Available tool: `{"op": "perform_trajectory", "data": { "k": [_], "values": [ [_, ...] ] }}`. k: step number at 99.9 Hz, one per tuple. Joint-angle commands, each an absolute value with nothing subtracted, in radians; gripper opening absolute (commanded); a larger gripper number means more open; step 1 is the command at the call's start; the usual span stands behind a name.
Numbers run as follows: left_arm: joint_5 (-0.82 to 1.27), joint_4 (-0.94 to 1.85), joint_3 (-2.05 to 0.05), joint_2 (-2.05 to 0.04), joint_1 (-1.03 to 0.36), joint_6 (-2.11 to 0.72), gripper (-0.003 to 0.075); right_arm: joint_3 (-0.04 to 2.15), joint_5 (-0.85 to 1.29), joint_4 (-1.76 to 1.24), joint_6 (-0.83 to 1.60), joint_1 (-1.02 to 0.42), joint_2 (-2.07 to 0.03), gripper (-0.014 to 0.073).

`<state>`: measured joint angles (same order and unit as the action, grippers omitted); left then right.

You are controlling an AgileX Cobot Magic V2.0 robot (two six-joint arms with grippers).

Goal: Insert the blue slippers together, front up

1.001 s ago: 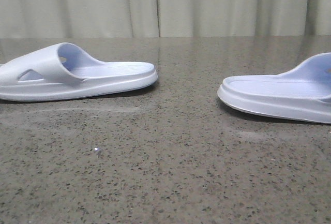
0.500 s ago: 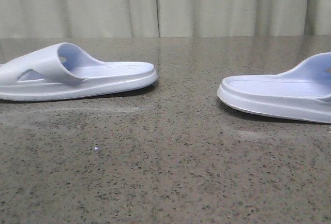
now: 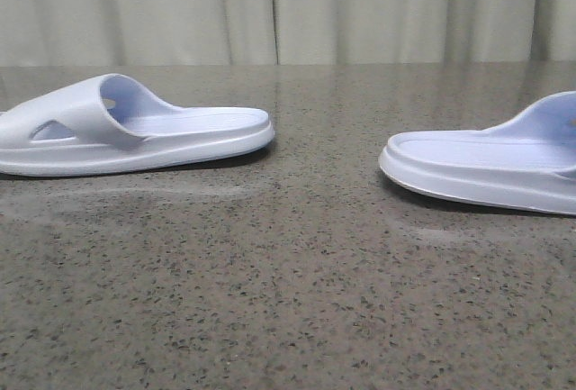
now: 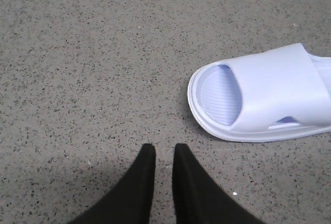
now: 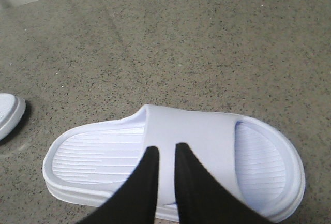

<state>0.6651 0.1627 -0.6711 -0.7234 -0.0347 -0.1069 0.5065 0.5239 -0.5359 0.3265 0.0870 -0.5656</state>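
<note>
Two pale blue slippers lie sole-down on the speckled table, heels toward each other. The left slipper [image 3: 135,133] has its strap at the left; in the left wrist view it [image 4: 269,94] lies beside and ahead of my left gripper [image 4: 164,149], which hangs over bare table with its black fingers nearly together and empty. The right slipper [image 3: 486,169] runs off the right edge. My right gripper [image 5: 166,149] hovers over the right slipper's [image 5: 103,157] strap, fingers nearly together and holding nothing. Neither gripper shows in the front view.
The dark speckled stone table [image 3: 288,300] spans the view, with a wide gap between the slippers. A pale curtain [image 3: 288,12] hangs behind the far edge. The left slipper's heel [image 5: 10,113] shows at the right wrist view's edge.
</note>
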Motion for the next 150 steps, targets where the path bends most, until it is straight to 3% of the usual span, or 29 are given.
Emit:
{"op": "perform_trajectory", "data": {
  "k": [1,11,17,35,54,69,150],
  "values": [
    [0.605,0.179,-0.710,-0.724,-0.034,-0.109,0.0170,0.569,0.505,-0.505,0.339,0.092,-0.575,0.0125],
    [0.609,0.195,-0.710,-0.724,-0.034,-0.109,0.0334,0.598,0.528,-0.424,0.320,0.092,-0.575,0.0132],
    [0.609,0.207,-0.712,-0.724,-0.034,-0.109,0.0382,0.619,0.544,-0.331,0.234,0.094,-0.580,0.0132],
    [0.629,0.217,-0.721,-0.742,-0.034,-0.109,0.0382,0.691,0.689,-0.079,0.041,0.118,-0.651,0.0132],
    [0.633,0.221,-0.721,-0.791,-0.034,-0.109,0.0382,0.738,0.803,-0.054,0.027,0.124,-0.767,0.0172],
    [0.631,0.223,-0.721,-0.842,-0.034,-0.109,0.0382,0.754,0.816,-0.045,0.025,0.124,-0.840,0.0224],
    [0.623,0.225,-0.857,-1.061,-0.034,-0.139,0.0382,0.762,0.752,-0.091,0.048,0.189,-1.030,0.0226]
  ]
}}
